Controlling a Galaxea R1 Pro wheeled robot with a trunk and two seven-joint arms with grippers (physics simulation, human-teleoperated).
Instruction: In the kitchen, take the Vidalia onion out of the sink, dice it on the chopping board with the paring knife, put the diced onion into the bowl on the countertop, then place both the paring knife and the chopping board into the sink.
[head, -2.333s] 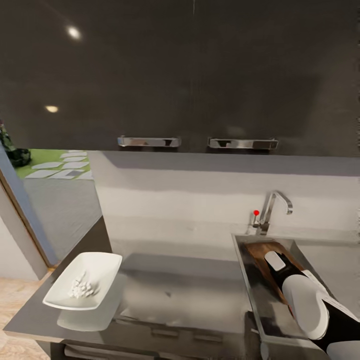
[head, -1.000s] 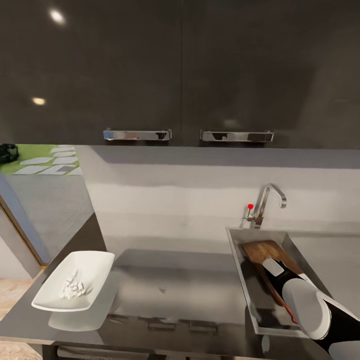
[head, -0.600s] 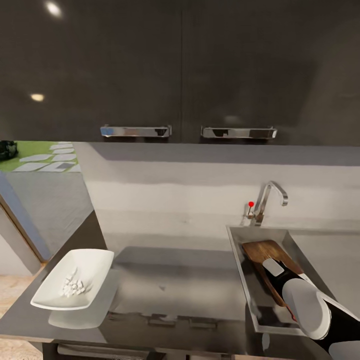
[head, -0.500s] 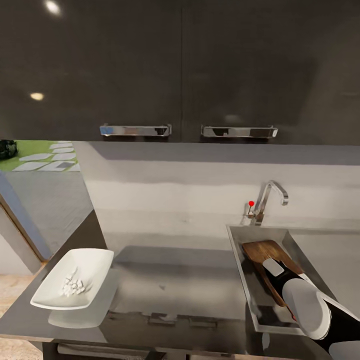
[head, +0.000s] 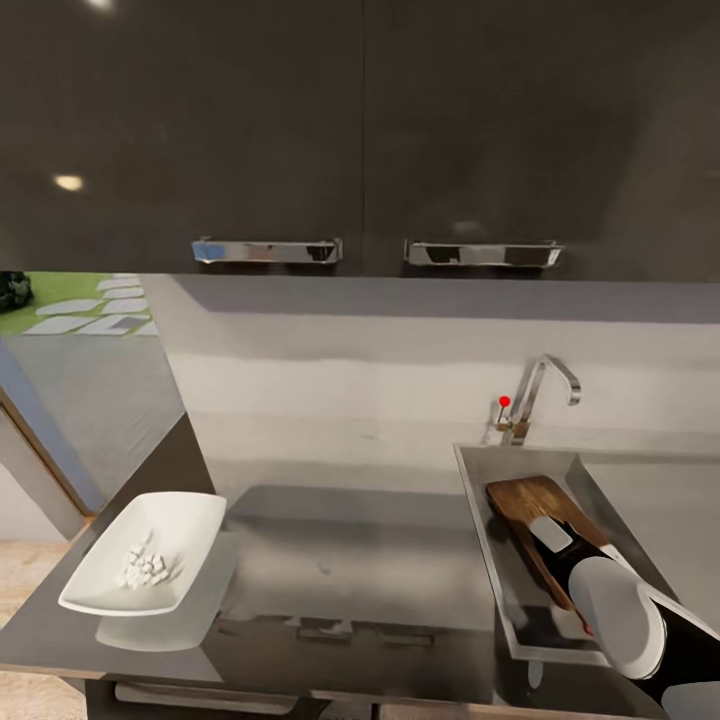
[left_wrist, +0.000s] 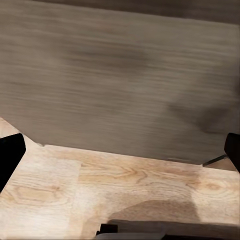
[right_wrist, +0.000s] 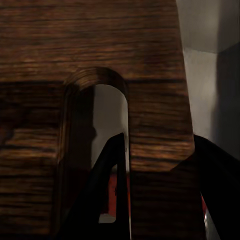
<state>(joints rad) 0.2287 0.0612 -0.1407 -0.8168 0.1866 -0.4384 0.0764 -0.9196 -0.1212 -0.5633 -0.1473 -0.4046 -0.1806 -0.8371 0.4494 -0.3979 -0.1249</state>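
Glossy black upper cabinets (head: 360, 130) with two chrome bar handles (head: 267, 250) hang over a pale grey backsplash. Below runs the smooth grey countertop (head: 350, 570), reflective enough to mirror what stands on it. At its right end sits the stainless-steel sink (head: 520, 600), a rectangular basin with a chrome gooseneck faucet (head: 540, 395) and a small red knob (head: 504, 401) behind it.

Inside the basin the dark-brown wooden chopping board (head: 530, 515) leans tilted, its far rounded end raised toward the faucet. The right arm (head: 620, 620), white shells over black joints, reaches down onto the board's near end. In the right wrist view the board (right_wrist: 100, 60) shows heavy streaked grain and a rounded slot handle hole; one black finger (right_wrist: 107, 195) of the right gripper (right_wrist: 160, 200) passes through the slot, the other sits outside the board's edge, so the pair clamps the wood between them. A sliver of red shows beneath; what it belongs to is unclear.

At the counter's left end rests the shallow white squarish bowl (head: 140, 565), holding small white diced onion pieces (head: 145, 568).

The left wrist view shows the left gripper's (left_wrist: 120, 155) dark fingertips (left_wrist: 10, 155) spread wide, clasping nothing, over light wood-plank flooring (left_wrist: 100, 195) and a blurred brown panel (left_wrist: 120, 75).
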